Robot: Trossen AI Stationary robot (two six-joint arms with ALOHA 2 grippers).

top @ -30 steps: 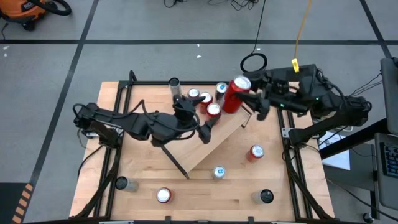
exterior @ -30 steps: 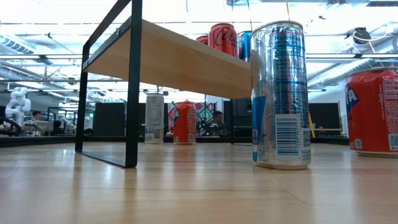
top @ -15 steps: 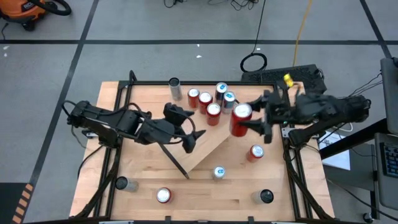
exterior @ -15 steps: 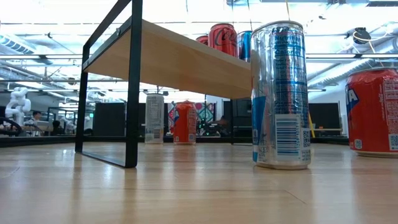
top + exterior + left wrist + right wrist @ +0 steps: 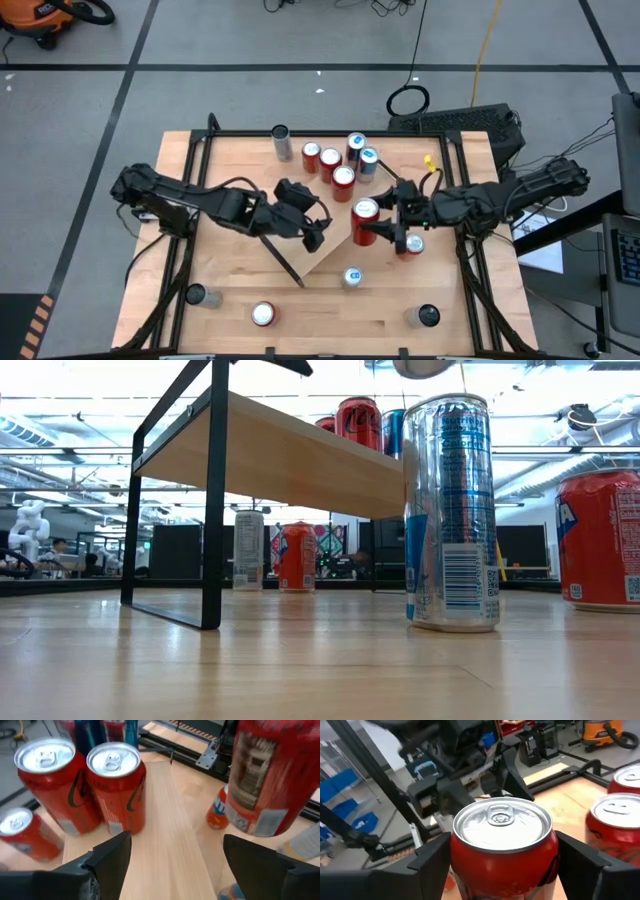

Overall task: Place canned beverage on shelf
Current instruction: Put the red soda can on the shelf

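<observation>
My right end effector (image 5: 385, 226), clamped on the red can (image 5: 365, 222), has carried it over the shelf (image 5: 335, 240), beside my parted left end effector (image 5: 312, 228).

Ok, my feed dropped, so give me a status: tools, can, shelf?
Right tool shut on red can, over shelf. Left tool open, empty, over the shelf too. Four cans already grouped at its far end.

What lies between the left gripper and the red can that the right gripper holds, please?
Only bare shelf board separates the left gripper from the red can in the right gripper, seen from above.
</observation>
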